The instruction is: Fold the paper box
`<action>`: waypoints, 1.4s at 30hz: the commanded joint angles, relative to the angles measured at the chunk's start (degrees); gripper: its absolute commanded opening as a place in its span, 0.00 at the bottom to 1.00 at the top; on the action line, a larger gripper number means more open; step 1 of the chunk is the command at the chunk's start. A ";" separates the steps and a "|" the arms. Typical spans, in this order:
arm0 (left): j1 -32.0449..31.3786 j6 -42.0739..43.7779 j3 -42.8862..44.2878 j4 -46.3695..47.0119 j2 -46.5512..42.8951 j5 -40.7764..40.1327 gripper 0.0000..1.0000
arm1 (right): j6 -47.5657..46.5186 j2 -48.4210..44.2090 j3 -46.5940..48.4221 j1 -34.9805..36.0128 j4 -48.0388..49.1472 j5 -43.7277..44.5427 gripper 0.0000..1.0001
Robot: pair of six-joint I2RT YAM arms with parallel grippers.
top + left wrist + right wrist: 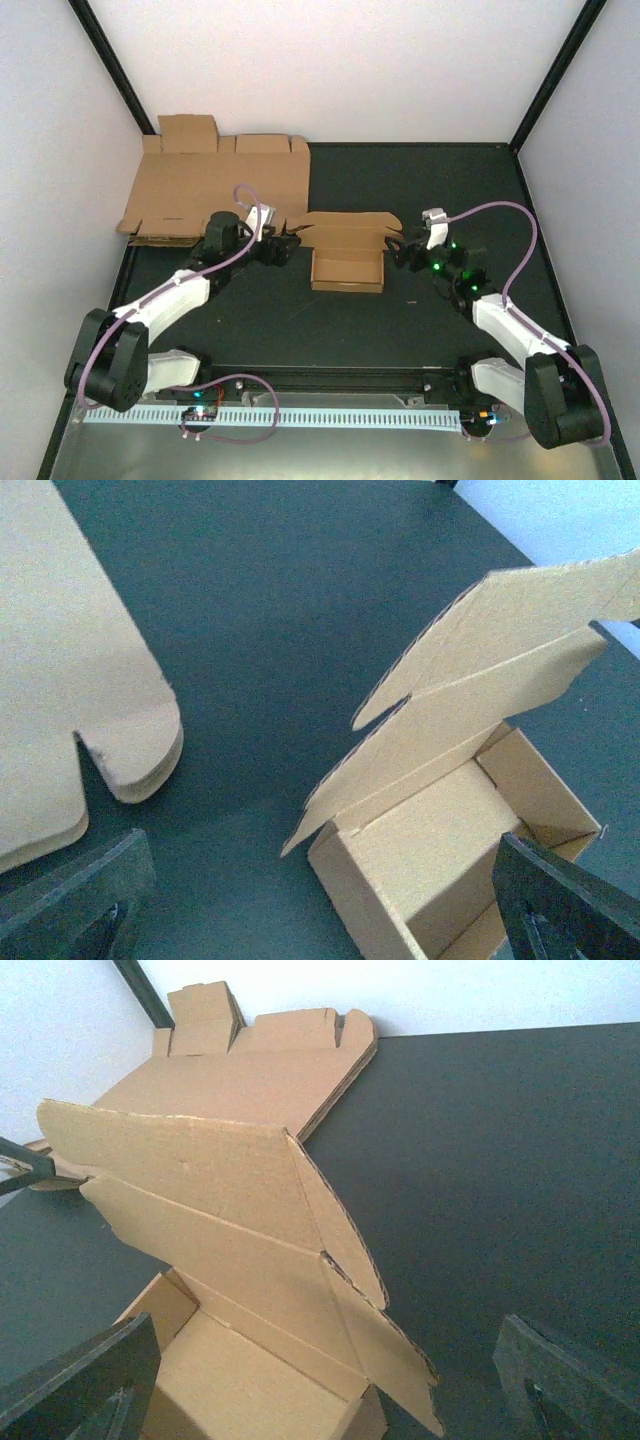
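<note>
The box (347, 262) sits in the middle of the table (430, 190), tray formed, lid standing up. The left gripper (290, 243) and right gripper (398, 250) flank it, both wide open and empty. Next move, I'd guess: tip the lid down and tuck its tabs in.

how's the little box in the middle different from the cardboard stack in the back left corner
The paper box is folded up, with its walls standing and its lid flap raised; the cardboard stack lies flat and unfolded. The paper box is smaller; the cardboard stack is wider and several sheets deep. Both are plain brown cardboard with die-cut tabs.
</note>
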 commanded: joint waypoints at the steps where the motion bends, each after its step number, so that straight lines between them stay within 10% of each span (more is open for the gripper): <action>1: 0.37 1.87 4.03 2.42 2.74 3.27 0.95 | -1.94 1.00 2.05 -0.46 2.74 0.36 0.95; 12: 0.24 2.93 9.53 0.88 12.63 7.76 0.81 | -3.29 6.39 4.92 -1.83 0.07 -0.08 0.90; 26: -1.09 3.34 10.04 -1.19 12.00 10.30 0.33 | -3.66 9.25 7.58 -1.88 -3.88 -10.41 0.73; 42: -4.87 0.19 7.42 -2.92 8.73 8.95 0.21 | 1.64 4.51 3.89 -1.57 -5.47 -12.35 0.69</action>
